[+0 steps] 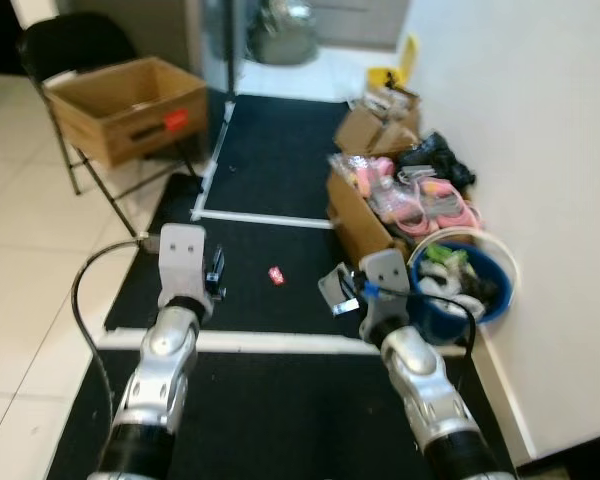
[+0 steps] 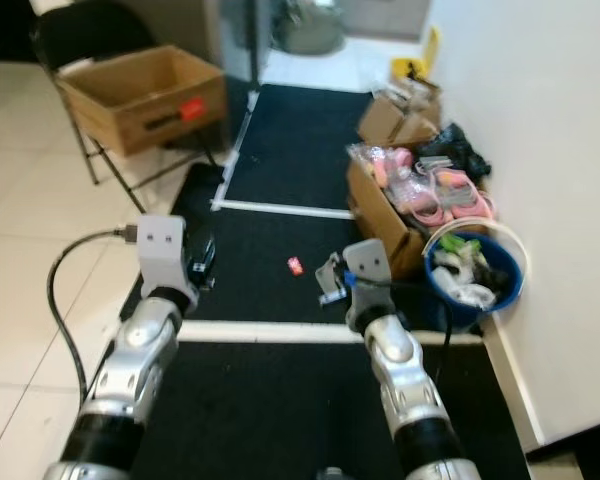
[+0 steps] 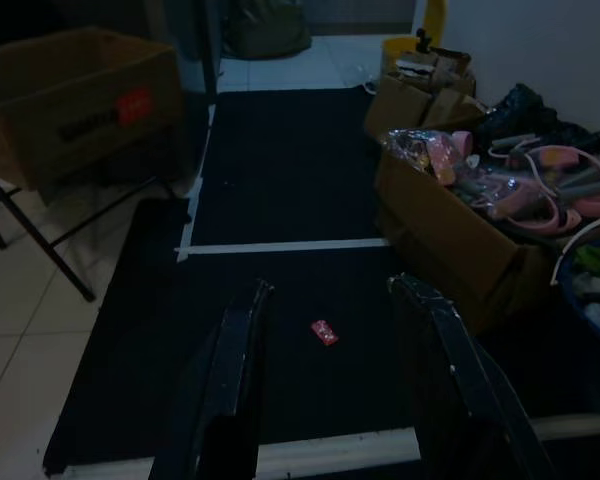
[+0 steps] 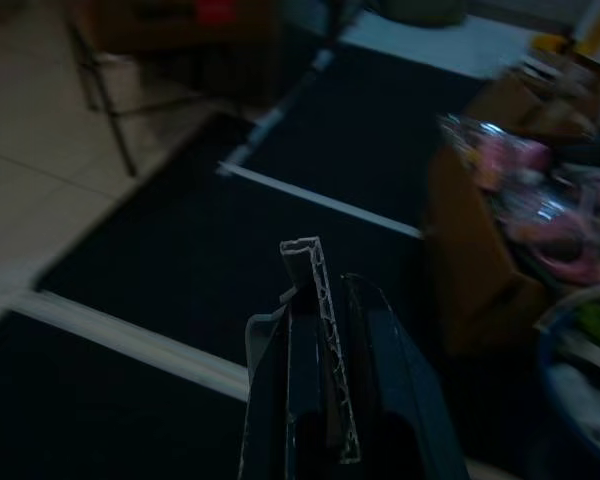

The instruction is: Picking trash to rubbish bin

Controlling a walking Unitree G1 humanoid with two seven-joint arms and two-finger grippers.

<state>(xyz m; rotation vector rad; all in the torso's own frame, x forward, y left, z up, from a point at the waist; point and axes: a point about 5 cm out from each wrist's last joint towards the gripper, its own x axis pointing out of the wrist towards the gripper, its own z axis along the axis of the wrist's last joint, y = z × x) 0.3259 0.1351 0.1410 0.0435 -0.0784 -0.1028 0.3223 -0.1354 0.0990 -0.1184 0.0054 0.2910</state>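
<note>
A small red piece of trash (image 1: 276, 276) lies on the black mat (image 1: 270, 170), ahead of both arms. My left gripper (image 3: 332, 287) hovers open above the mat, and the red trash (image 3: 324, 332) shows between its fingers from the left wrist view. My right gripper (image 4: 315, 300) is shut on a grey corrugated plastic scrap (image 4: 322, 330), held up just left of the blue rubbish bin (image 1: 496, 304). The scrap (image 1: 335, 290) is below the bin's rim. The bin has a white rim and holds white and green rubbish.
An open cardboard box of pink items (image 1: 365, 215) stands right behind the bin by the white wall (image 1: 540, 150). More small boxes (image 1: 380, 120) sit farther back. A folding chair (image 1: 80, 60) with a cardboard box (image 1: 130, 105) stands at the left on tiled floor.
</note>
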